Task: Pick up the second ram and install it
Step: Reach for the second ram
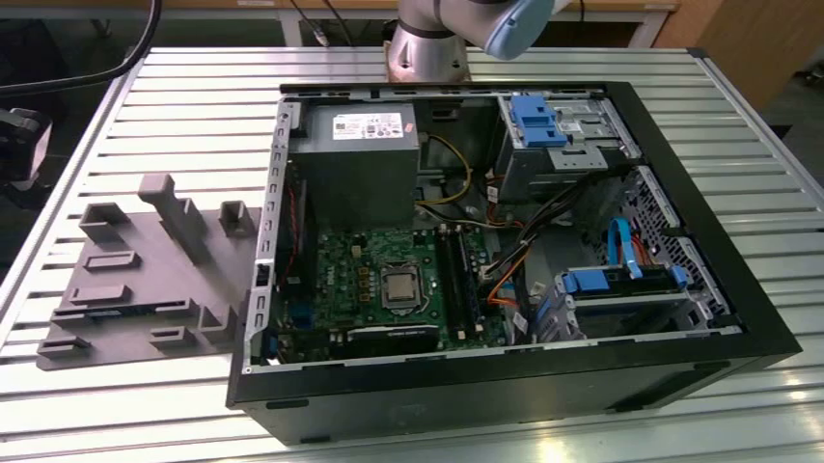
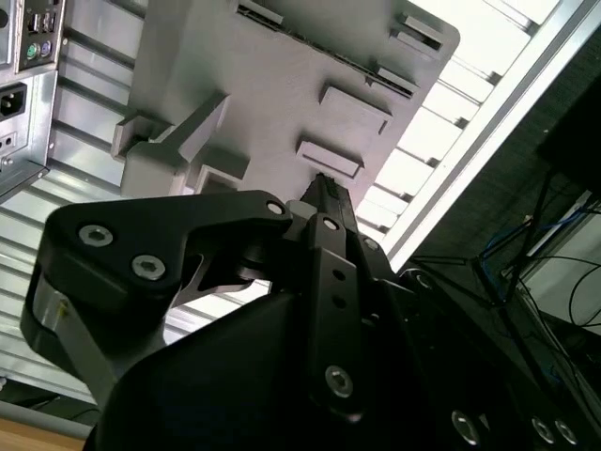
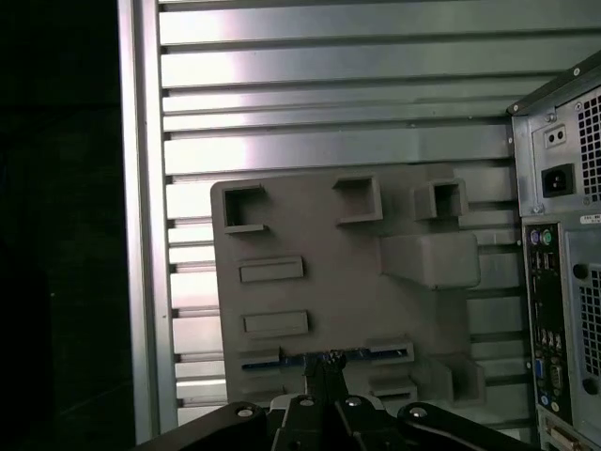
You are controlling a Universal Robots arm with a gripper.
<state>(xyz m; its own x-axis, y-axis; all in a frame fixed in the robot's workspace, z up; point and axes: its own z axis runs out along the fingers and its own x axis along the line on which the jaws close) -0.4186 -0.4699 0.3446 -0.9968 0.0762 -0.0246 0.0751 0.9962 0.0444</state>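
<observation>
The second ram (image 3: 282, 358) is a thin blue-green stick standing on edge in a slot of the grey plastic tray (image 3: 329, 291). In the exterior view the ram (image 1: 129, 312) shows as a bluish strip near the tray's (image 1: 142, 289) front. My gripper (image 3: 325, 374) hangs above the tray, over the middle of the stick and apart from it. Its black fingers (image 2: 324, 202) are pressed together with nothing between them. The black memory slot rails (image 1: 457, 275) lie on the green motherboard (image 1: 373, 280) inside the open computer case (image 1: 515, 241).
The tray sits on a slatted metal table (image 1: 180, 106) at the exterior view's left, beside the case. Upright blocks (image 1: 174, 217) rise from the tray. The case's rear ports (image 3: 554, 310) are close to the tray's edge. Cables and blue drive cages (image 1: 618, 280) crowd the case interior.
</observation>
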